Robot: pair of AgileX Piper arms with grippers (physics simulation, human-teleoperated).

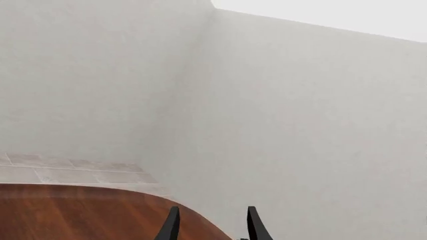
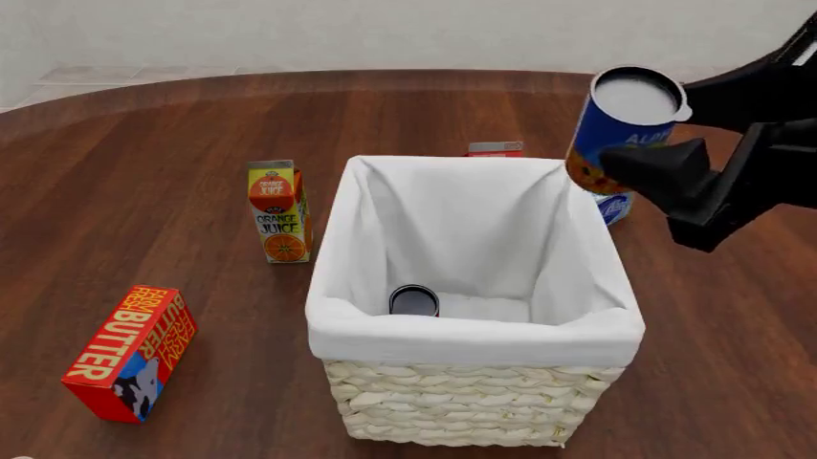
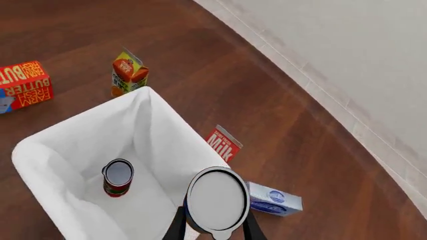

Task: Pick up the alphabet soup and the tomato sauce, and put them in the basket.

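My right gripper (image 2: 645,153) is shut on the alphabet soup (image 2: 622,124), a blue-labelled can with a silver top, and holds it in the air over the basket's far right corner. In the right wrist view the can's silver top (image 3: 217,202) sits between my fingers. The tomato sauce (image 2: 414,300), a small red can with a dark top, stands inside the basket (image 2: 473,402) on its white liner; it also shows in the right wrist view (image 3: 118,177). My left gripper (image 1: 212,227) is open and empty, facing the wall past the table edge; it is out of the front view.
An orange juice carton (image 2: 278,210) stands left of the basket. A red butter box (image 2: 132,351) lies at the front left. A red milk carton (image 2: 496,149) and a blue-white box (image 2: 614,207) sit behind the basket's far right side.
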